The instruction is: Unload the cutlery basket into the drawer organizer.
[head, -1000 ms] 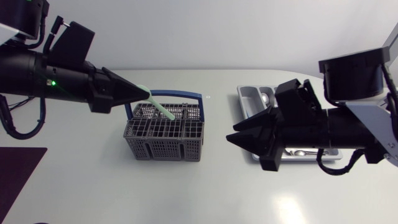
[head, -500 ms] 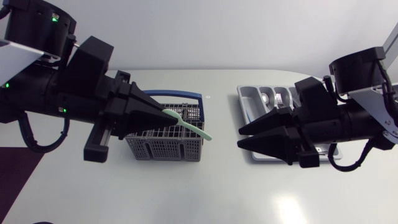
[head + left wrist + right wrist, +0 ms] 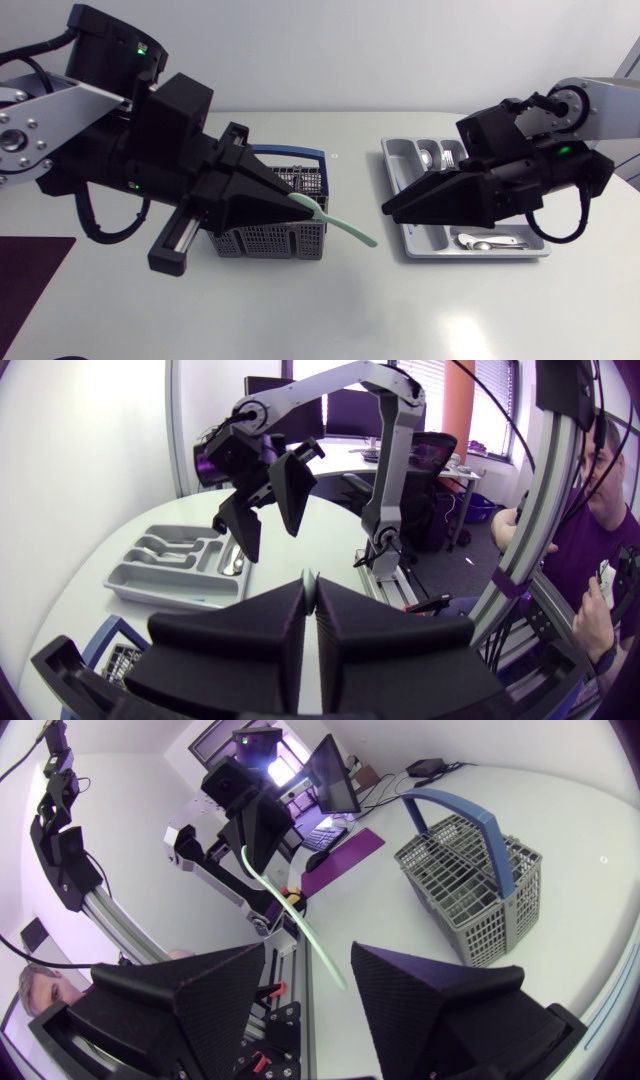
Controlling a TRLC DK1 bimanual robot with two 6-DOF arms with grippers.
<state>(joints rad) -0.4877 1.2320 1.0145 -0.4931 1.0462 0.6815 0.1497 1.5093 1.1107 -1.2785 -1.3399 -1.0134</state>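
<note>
Aloft, slim pale-green utensil [image 3: 340,224] pinched by left gripper [image 3: 293,201], right gripper [image 3: 388,213] spread, above grey organizer [image 3: 392,158]

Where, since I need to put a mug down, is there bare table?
Bare table runs along the near edge, in front of the basket and the tray, and in a strip behind them. The gap between them is crowded: the left pincer holds a green utensil over it, facing the open right pincer.
</note>
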